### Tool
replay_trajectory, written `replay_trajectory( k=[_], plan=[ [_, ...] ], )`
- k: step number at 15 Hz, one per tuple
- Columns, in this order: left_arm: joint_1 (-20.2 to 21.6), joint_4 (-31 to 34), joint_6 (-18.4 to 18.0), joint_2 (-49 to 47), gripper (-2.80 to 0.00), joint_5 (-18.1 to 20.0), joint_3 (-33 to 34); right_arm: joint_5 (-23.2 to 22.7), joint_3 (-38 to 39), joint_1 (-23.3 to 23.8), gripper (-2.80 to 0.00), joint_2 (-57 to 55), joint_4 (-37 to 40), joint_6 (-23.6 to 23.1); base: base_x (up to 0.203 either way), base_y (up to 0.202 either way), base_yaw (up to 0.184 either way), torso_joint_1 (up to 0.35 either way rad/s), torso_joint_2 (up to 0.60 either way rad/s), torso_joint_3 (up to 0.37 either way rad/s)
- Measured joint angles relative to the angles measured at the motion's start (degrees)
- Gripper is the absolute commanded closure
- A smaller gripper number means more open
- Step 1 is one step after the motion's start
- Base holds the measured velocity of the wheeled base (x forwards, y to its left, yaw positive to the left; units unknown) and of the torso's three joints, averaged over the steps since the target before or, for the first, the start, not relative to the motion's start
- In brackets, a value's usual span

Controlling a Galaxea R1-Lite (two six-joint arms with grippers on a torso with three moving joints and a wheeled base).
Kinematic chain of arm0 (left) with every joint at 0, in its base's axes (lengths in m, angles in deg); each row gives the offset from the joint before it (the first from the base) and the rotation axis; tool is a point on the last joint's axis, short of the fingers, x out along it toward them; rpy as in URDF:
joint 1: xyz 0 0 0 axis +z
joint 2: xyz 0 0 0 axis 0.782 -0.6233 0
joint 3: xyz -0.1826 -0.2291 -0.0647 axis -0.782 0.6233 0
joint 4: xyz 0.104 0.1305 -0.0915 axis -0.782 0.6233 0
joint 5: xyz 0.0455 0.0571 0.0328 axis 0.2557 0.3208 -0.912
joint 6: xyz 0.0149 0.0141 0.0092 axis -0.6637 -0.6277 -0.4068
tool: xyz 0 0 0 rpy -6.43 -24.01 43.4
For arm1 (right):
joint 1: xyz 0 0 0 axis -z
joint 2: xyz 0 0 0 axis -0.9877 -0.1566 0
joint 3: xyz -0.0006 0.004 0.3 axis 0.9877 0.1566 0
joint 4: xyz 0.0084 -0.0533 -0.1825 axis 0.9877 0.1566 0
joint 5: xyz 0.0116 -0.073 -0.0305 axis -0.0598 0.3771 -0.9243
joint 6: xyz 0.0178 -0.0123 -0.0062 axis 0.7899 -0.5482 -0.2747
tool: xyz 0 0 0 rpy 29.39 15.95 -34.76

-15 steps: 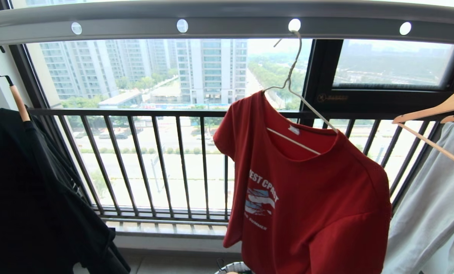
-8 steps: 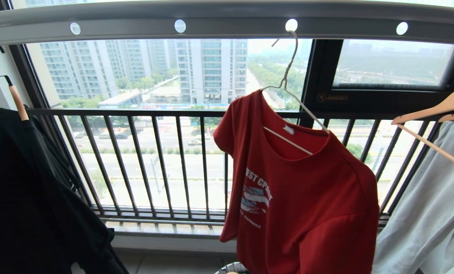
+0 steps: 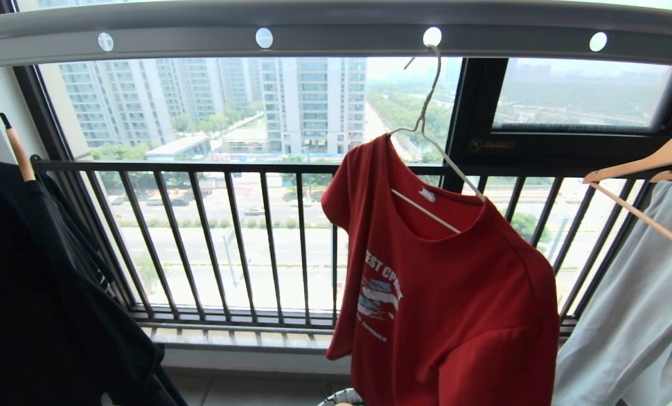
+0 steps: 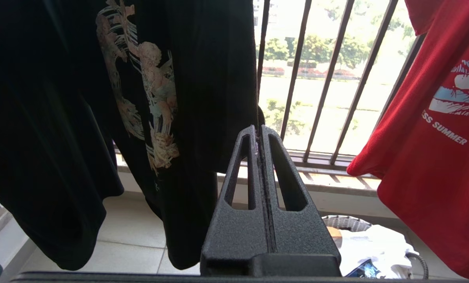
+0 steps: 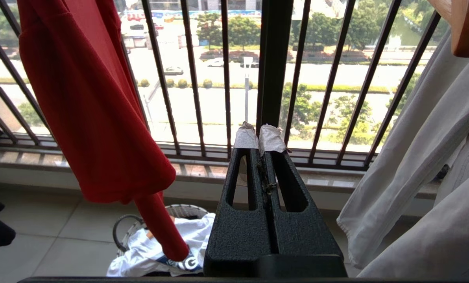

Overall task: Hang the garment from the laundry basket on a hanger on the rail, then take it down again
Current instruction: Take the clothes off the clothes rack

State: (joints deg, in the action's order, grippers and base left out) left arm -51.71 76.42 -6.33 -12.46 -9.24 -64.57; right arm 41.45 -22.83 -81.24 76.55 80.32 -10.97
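Note:
The red garment (image 3: 454,304) hangs on the thin white hanger (image 3: 426,113), whose hook sits in a hole of the grey rail (image 3: 336,25). Neither gripper shows in the head view. My left gripper (image 4: 258,127) is shut on nothing, low between the black garment (image 4: 61,118) and the red garment (image 4: 435,157). My right gripper (image 5: 259,137), its tips wrapped in white tape, is shut and empty, to the right of the red garment (image 5: 93,110) and apart from it. The laundry basket (image 5: 183,210) stands on the floor below, and its rim (image 3: 341,397) peeks in under the shirt.
A black garment (image 3: 43,293) hangs at the left and a pale grey garment (image 3: 640,316) on a wooden hanger (image 3: 646,163) at the right. The black railing (image 3: 229,237) closes off the window side. White cloth (image 5: 159,243) lies in the basket (image 4: 344,223).
The red garment has swung a little to the left on its hanger. The rail and the clothes on it have shifted slightly. The hook stays in the same hole.

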Motion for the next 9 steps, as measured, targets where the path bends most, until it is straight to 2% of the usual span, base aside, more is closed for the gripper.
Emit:
replay_trajectory(
  k=[6,9],
  plan=[
    [0.0,0.0,0.0,0.0,0.0,0.0,0.0,-2.6,-21.1,-0.1,0.0,-21.5,2.9,3.6,0.0,0.0,0.0,0.0,0.0,0.0],
    [0.0,0.0,0.0,0.0,0.0,0.0,0.0,-3.3,-35.8,-0.6,0.0,-32.0,12.0,6.2,0.0,0.0,0.0,0.0,0.0,0.0]
  ],
)
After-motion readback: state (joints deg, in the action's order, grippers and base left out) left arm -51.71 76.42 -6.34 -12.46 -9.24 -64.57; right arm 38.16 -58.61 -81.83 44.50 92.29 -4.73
